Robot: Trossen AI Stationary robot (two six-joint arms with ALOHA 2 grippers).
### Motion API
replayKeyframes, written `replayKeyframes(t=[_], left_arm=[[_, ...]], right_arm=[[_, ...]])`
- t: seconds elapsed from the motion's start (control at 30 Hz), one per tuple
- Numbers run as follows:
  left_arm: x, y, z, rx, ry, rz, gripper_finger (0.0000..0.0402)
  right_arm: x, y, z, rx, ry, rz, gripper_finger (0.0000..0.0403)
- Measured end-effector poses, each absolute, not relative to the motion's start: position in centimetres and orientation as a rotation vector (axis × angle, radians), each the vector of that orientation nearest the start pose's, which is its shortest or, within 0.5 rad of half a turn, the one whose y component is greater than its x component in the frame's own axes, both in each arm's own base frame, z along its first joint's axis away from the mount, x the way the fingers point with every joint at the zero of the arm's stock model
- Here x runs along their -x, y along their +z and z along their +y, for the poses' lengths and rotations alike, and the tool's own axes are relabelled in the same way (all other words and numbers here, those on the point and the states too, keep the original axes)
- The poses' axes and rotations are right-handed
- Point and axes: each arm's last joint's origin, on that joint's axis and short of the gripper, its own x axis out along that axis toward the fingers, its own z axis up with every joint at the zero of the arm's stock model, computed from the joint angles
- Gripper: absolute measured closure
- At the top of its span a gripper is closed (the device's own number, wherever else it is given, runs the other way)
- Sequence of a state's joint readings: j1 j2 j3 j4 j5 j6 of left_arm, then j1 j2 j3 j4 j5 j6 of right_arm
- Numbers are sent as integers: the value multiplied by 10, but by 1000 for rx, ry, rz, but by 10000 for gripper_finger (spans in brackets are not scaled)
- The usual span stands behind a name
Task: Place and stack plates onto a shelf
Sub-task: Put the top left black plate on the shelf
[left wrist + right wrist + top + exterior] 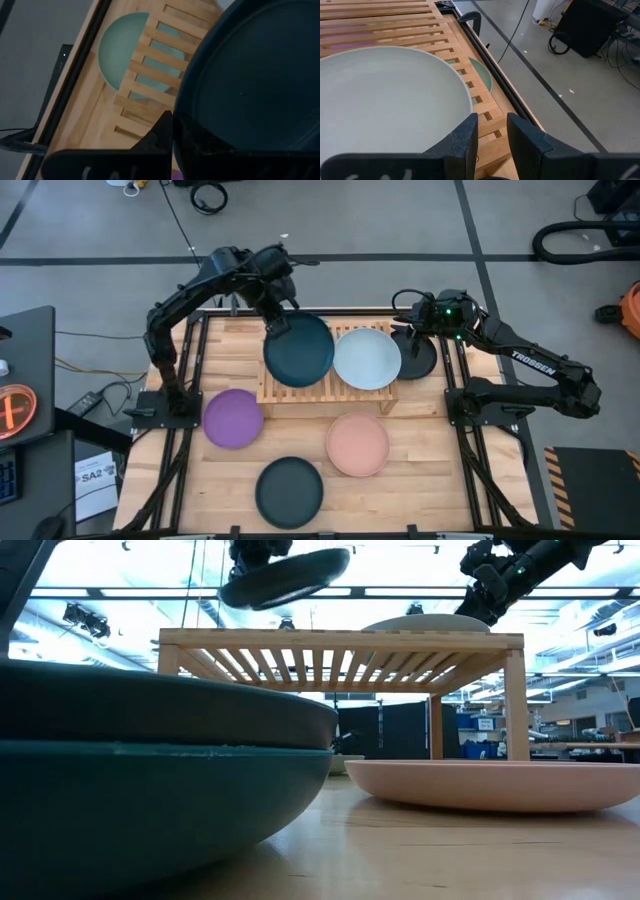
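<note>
My left gripper (272, 323) is in sight from above, and its fingers show in the wrist view pinched on the far rim of the dark teal plate (299, 349), which hangs tilted above the left half of the shelf (300, 392), clear of the slats in the low view. My right gripper (491, 131) sits at the right end of the shelf, fingers slightly apart, just beside the rim of the pale blue-white plate (367, 358); I cannot tell whether they touch it, though the plate rests flat on the slats. A mint green plate (120, 47) shows through the slats, lying on the table under the shelf.

The hazards, as I judge them: I hold the teal plate by one edge only, so it could pivot or slip from my pinch and drop hard. Lowered at this tilt, its low edge would land first and could skid across the slats. It hangs just beside the pale plate, so a drift to the right might ride up on that rim or shove it toward the shelf's end. The purple plate (233, 418), salmon pink plate (358, 444) and charcoal plate (289, 491) lie on the tabletop (430, 470), not yet shelved.
</note>
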State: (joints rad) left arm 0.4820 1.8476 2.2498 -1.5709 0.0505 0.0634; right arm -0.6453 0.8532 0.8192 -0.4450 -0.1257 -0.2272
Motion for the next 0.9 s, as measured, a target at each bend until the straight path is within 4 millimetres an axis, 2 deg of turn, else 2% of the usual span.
replayKeyframes(t=[0.33, 0.9], left_arm=[[-316, 393, 166, 279, 339, 1224, 389], [-308, 392, 182, 339, 403, 1216, 389]], right_arm=[[-145, 310, -105, 37, -455, 503, 294], [-145, 310, -105, 40, -453, 505, 294]])
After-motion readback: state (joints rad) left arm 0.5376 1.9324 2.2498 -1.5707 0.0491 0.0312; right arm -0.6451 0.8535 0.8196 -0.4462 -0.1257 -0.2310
